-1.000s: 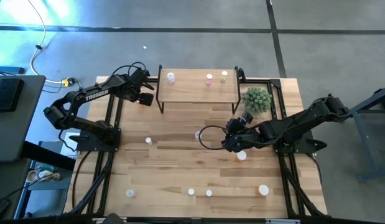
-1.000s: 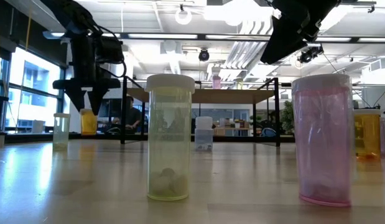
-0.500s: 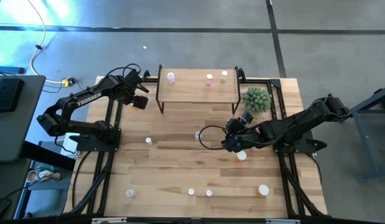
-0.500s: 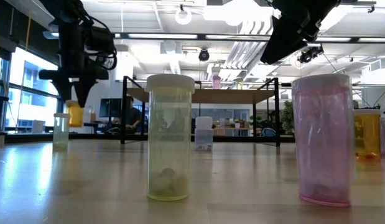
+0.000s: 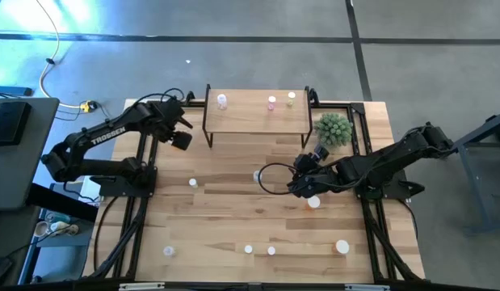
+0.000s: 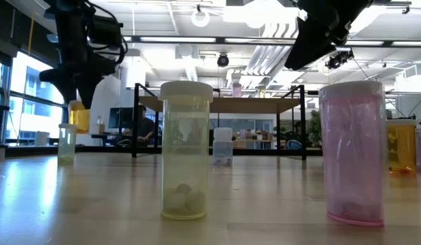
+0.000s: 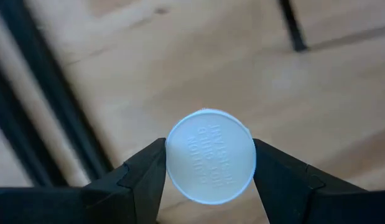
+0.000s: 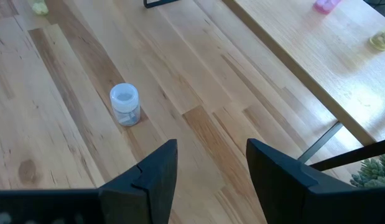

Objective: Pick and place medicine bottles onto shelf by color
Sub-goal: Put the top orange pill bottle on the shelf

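Across the light-wood tabletop (image 5: 233, 218) seen from above, we find the left gripper (image 5: 182, 139) beside the small raised light-wood shelf (image 5: 258, 113). Seen from table height, it carries an orange white-capped medicine bottle (image 6: 79, 117) aloft. Its wrist view shows the bottle's cap (image 7: 210, 156) clamped between both jaws. The right gripper (image 8: 211, 165) hovers mid-table, jaws parted and empty.

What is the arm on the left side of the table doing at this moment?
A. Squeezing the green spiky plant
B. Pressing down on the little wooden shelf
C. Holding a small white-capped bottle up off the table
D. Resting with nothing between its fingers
C: the left gripper has its fingers clamped on either side of a white-capped orange bottle, and the low view shows that bottle hanging above the tabletop, left of the shelf.
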Robot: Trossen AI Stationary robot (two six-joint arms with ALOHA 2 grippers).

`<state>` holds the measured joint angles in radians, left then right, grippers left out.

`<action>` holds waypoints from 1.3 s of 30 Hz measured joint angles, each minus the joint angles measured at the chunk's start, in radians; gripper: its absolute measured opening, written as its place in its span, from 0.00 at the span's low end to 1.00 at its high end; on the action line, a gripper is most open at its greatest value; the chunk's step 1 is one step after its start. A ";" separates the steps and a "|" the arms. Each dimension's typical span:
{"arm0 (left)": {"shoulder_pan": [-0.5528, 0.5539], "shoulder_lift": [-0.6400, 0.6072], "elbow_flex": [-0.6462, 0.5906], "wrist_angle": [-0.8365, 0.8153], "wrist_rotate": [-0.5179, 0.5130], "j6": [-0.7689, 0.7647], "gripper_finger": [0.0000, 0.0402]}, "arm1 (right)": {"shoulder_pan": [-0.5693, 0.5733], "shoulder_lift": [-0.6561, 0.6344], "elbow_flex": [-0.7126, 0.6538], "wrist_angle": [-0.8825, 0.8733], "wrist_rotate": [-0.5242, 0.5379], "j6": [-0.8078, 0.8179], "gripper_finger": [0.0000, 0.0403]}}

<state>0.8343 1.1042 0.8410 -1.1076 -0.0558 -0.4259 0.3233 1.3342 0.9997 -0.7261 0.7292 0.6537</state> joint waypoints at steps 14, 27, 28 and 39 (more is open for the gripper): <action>-0.273 0.000 0.000 0.008 0.023 -0.114 0.51 | 0.000 0.000 0.000 0.006 0.000 -0.004 0.46; -0.468 0.004 0.000 0.106 0.027 -0.200 0.51 | -0.005 0.000 0.000 0.101 -0.047 -0.038 0.46; -0.478 0.005 0.000 0.113 0.029 -0.200 0.51 | -0.007 0.000 0.000 0.110 -0.061 -0.064 0.46; -0.544 0.005 0.000 0.194 0.075 -0.226 0.51 | -0.068 0.000 0.000 0.330 -0.264 -0.268 0.54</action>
<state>0.2902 1.1091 0.8413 -0.9141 0.0189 -0.6521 0.2550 1.3338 0.9997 -0.3965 0.4657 0.3861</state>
